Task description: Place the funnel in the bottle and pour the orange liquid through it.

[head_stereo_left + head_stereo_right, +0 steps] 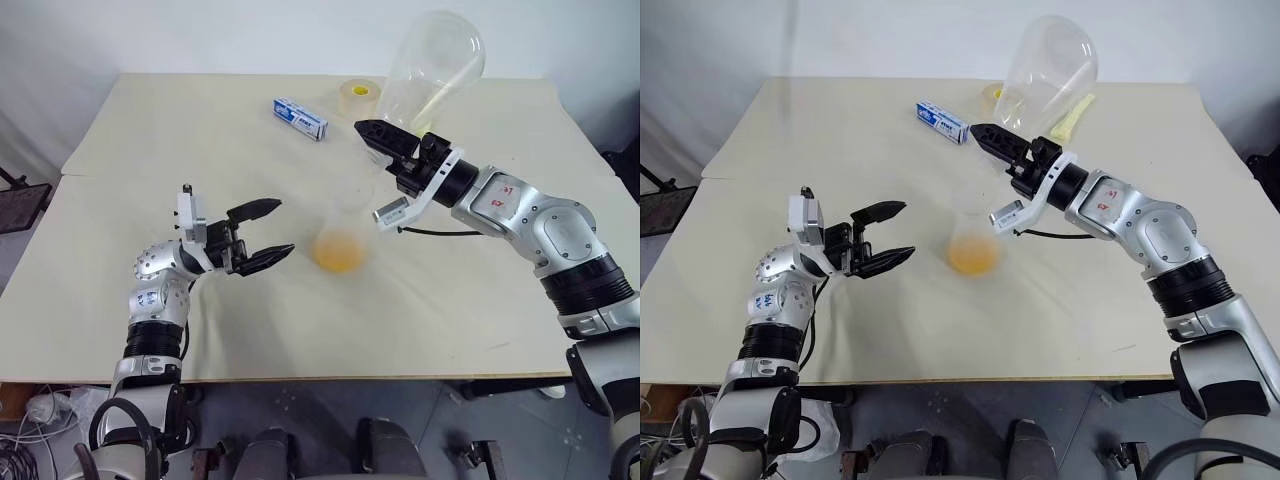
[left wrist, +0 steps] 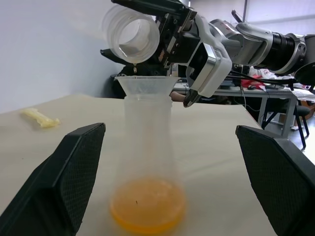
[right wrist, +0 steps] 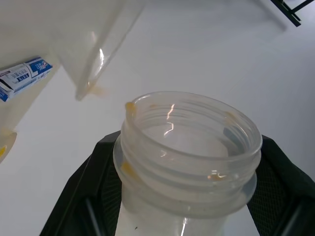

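One table (image 1: 150, 140). Two clear flask-type containers: one bottle (image 2: 146, 162) standing on it, one emptied flask (image 1: 432, 65) up-ended above. One funnel (image 2: 146, 84) in the bottle's neck. One pool of orange liquid (image 2: 147, 209). One blue-white box (image 1: 300, 118), one tape roll (image 1: 358, 95), one pale yellow packet (image 1: 1072, 113).

My two head cameras looked steeply down over the worktop (image 1: 150, 130) from above, sharing the bottle (image 1: 340, 245), while each wrist camera sat close along its own end effector, the left one facing that bottle level.
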{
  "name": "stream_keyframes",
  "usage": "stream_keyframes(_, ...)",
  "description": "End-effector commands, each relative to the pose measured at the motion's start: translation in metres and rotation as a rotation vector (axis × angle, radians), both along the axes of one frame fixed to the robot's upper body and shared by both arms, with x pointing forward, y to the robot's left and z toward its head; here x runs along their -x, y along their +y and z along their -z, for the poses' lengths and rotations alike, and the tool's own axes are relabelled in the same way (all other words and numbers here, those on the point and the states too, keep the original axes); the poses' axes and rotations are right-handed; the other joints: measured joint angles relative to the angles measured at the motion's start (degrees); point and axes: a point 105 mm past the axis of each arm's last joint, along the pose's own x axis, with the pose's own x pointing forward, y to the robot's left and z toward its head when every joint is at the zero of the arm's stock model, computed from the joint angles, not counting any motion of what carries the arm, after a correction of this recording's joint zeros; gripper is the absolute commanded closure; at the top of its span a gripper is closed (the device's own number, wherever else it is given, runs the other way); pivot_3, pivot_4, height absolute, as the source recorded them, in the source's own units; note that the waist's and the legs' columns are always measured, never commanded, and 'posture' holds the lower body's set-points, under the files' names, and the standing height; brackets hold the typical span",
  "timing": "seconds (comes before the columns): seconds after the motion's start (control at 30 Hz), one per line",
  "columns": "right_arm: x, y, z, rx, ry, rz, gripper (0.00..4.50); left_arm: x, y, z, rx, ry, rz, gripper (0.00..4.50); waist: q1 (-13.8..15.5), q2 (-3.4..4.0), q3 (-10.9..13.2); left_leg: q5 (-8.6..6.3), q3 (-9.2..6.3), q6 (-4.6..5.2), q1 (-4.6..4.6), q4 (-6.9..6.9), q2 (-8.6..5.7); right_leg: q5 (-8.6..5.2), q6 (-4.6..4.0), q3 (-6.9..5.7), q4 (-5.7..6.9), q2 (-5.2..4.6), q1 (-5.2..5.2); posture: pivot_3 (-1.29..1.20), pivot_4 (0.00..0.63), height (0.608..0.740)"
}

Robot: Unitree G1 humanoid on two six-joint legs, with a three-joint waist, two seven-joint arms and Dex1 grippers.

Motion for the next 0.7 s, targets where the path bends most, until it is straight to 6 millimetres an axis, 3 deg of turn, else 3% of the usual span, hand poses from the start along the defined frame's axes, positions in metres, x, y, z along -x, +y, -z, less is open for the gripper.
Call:
stream_keyframes(0.03, 0.01, 0.005, -0.019, -0.064, -0.03, -0.036, 1.66, 0.0, 0.0, -0.016, 0.022, -0.066, 0.005, 0.0, 0.0, 0.0, 0.0, 0.0, 0.0, 0.0, 0.0, 0.0, 0.0, 0.0, 0.0, 0.0, -0.01, 0.0, 0.0, 0.0, 0.15, 0.74)
stream_keyframes(0.13, 0.01, 0.005, -0.018, -0.122, 0.03, -0.036, 1.66, -0.001, 0.0, -0.016, 0.019, -0.066, 0.005, 0.0, 0.0, 0.0, 0.0, 0.0, 0.0, 0.0, 0.0, 0.0, 0.0, 0.0, 0.0, 0.0, 0.0, 0.0, 0.0, 0.0, 0.15, 0.74)
stream_keyframes(0.4, 0.006, -0.012, -0.022, -0.531, 0.368, -0.027, 1.66, -0.001, 0.0, -0.017, 0.012, -0.065, 0.007, 0.0, 0.0, -0.01, 0.0, 0.0, -0.04, 0.0, -0.01, 0.02, -0.01, 0.0, 0.0, -0.04, -0.01, 0.0, 0.02, 0.0, 0.15, 0.74)
stream_keyframes(0.5, 0.0, -0.028, -0.025, -0.816, 0.595, -0.026, 1.66, -0.001, 0.001, -0.017, 0.01, -0.064, 0.007, 0.0, 0.0, -0.01, 0.0, 0.0, -0.08, 0.0, -0.01, 0.02, -0.02, 0.0, 0.0, -0.09, 0.0, 0.0, 0.04, 0.0, 0.15, 0.74)
stream_keyframes(0.63, -0.01, -0.057, -0.031, -1.102, 0.727, -0.001, 1.66, -0.002, 0.001, -0.017, 0.005, -0.061, 0.006, 0.0, 0.2, -0.01, 0.0, 0.0, -0.15, 0.0, -0.02, 0.04, -0.02, 0.0, 0.0, -0.12, 0.03, -0.01, 0.05, 0.0, 0.15, 0.74)
stream_keyframes(0.7, -0.017, -0.081, -0.032, -1.294, 0.813, 0.001, 1.66, -0.002, 0.002, -0.017, 0.0, -0.057, 0.003, 0.0, 0.2, -0.01, 0.0, 0.0, -0.23, 0.0, -0.02, 0.06, -0.04, 0.0, 0.0, -0.12, 0.03, -0.02, 0.09, 0.0, 0.15, 0.74)
